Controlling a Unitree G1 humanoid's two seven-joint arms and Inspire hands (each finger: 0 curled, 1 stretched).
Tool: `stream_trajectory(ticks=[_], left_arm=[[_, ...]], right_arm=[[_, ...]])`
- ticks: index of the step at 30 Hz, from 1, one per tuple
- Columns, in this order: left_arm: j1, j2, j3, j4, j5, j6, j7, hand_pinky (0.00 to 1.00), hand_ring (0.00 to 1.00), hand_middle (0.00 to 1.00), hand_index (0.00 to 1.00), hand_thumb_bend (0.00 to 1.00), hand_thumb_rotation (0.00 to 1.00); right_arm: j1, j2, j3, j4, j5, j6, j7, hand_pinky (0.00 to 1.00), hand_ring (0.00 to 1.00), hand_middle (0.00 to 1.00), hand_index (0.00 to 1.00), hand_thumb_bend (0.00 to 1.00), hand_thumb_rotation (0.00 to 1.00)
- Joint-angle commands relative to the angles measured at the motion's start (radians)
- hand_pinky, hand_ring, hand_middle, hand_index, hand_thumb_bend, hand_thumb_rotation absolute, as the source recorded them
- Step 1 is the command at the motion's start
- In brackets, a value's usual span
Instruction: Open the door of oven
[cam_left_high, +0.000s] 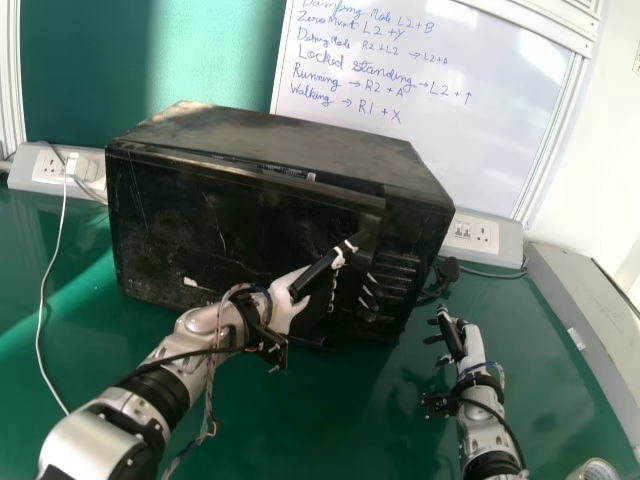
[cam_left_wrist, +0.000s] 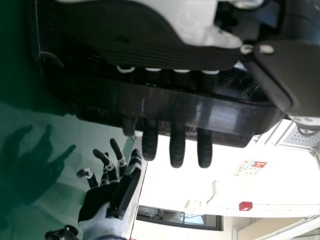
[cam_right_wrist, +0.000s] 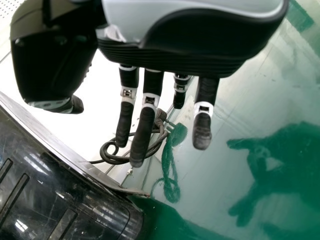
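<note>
The black oven stands on the far part of the green tabletop, left of the right hand. The left hand is at the right side of the oven's door; its fingers run nearly straight behind a dark edge, tips showing past it, thumb apart from them. The right hand's fingers are extended and spread over the tabletop, holding nothing.

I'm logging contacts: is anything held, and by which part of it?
No closed grip shows: the left hand has straight fingers behind the free edge of the oven door. The right hand holds nothing.
</note>
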Motion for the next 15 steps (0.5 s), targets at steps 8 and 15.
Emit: stream_trajectory(ticks=[8, 15], left_arm=[[0.031, -0.014, -0.025, -0.088, -0.007, 0.033, 0.001, 0.15, 0.18, 0.25, 0.30, 0.98, 0.83], [0.066, -0.017, -0.054, -0.170, 0.004, 0.068, 0.048, 0.13, 0.17, 0.23, 0.28, 0.97, 0.82]], right_arm=[[-0.008, -0.007, 0.001, 0.001, -0.004, -0.004, 0.001, 0.16, 0.23, 0.36, 0.59, 0.61, 0.46], [-0.010, -0.006, 0.004, 0.001, -0.004, 0.003, -0.004, 0.17, 0.23, 0.37, 0.58, 0.61, 0.47]])
